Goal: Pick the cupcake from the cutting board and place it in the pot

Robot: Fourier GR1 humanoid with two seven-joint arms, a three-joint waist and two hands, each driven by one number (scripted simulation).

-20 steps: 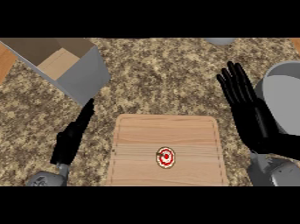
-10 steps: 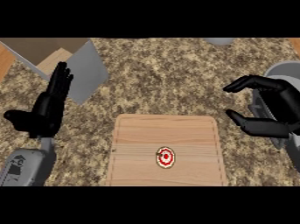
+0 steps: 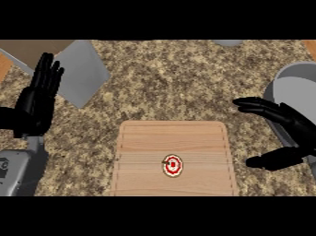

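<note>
While cupcake [image 3: 173, 165] sits untouched on cutting board [image 3: 147, 138], right hand [image 3: 293, 126] spread wide beside pot [image 3: 303, 87]; left hand [image 3: 36, 99] open, resting.

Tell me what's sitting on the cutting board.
Only the cupcake, red and white from above, lies on the cutting board. Nothing covers it; neither hand touches it.

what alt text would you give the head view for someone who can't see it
A cupcake with red and white topping sits on a wooden cutting board on a speckled counter, with the robot's open right hand to its right, in front of a grey pot. The open left hand rests at the left, fingers up.
</note>
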